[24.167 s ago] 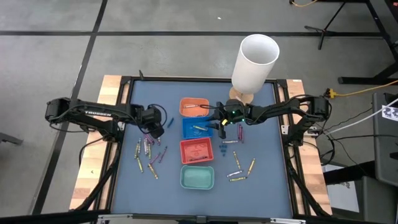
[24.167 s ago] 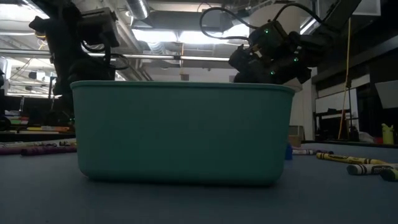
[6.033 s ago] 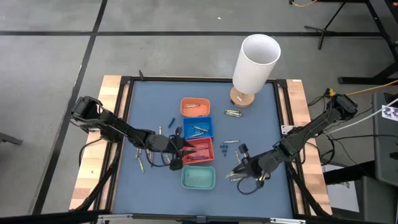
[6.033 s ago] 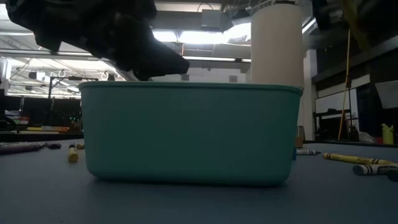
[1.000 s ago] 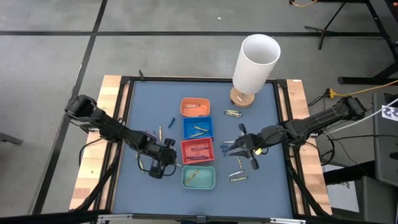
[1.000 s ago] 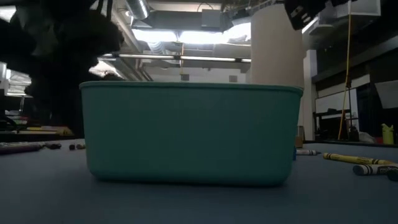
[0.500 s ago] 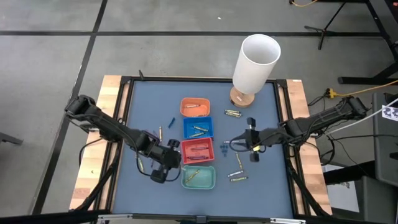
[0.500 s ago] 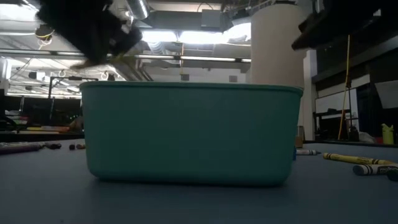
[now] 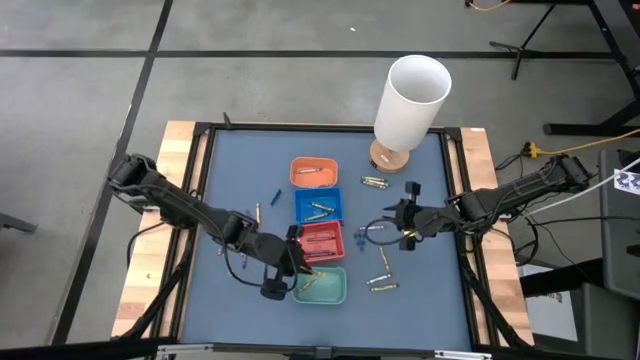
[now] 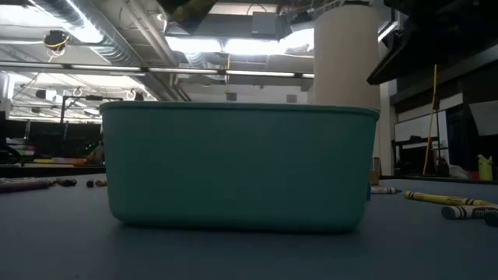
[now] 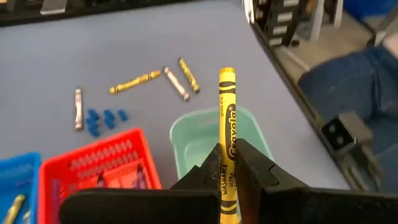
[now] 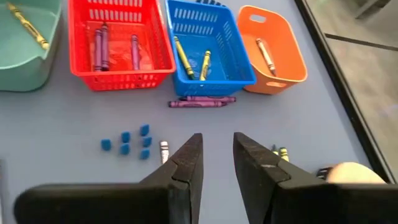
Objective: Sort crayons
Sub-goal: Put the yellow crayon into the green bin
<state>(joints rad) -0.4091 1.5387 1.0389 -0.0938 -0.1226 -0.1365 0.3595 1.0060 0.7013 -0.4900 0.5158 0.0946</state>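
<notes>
Matt blue table surface (image 9: pixel 240 170) framed by bare wood edging (image 9: pixel 175 150). Slotted plastic red tray (image 12: pixel 118 65) and blue tray (image 12: pixel 214 68); smooth plastic orange tray (image 12: pixel 283 56) and teal tray (image 10: pixel 237 167) (slightly glossy). Paper-wrapped yellow crayon (image 11: pixel 227 124).

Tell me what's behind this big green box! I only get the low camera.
Observer: The left claw is right by that green tray, shut on a yellow crayon that points up.
Operator: Is anything in the tray?
Observer: Yes, a second yellow crayon lies inside it.
Operator: What's the other claw doing?
Observer: The right claw is open and empty, over the table near some small blue bits.
</notes>
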